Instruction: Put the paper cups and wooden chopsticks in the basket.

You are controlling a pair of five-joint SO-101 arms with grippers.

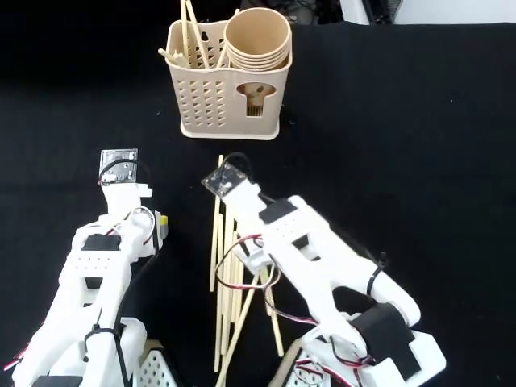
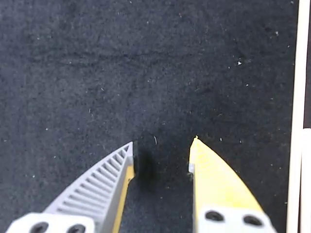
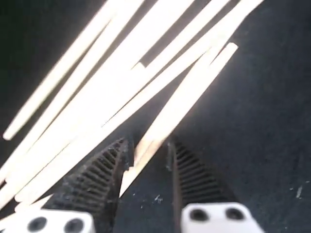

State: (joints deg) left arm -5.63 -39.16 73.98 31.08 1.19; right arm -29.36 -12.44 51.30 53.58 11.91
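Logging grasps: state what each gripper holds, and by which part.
Left gripper: nothing, open above bare cloth. Right gripper: open, jaws astride one chopstick near its end, a gap beside it, so apparently not clamped yet.

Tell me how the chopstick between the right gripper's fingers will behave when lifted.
The chopstick looks thin and straight, so probably stiff and light. The right gripper straddles it near one end, so it may pivot or droop when lifted. Neighbouring chopsticks lie close and could get nudged.
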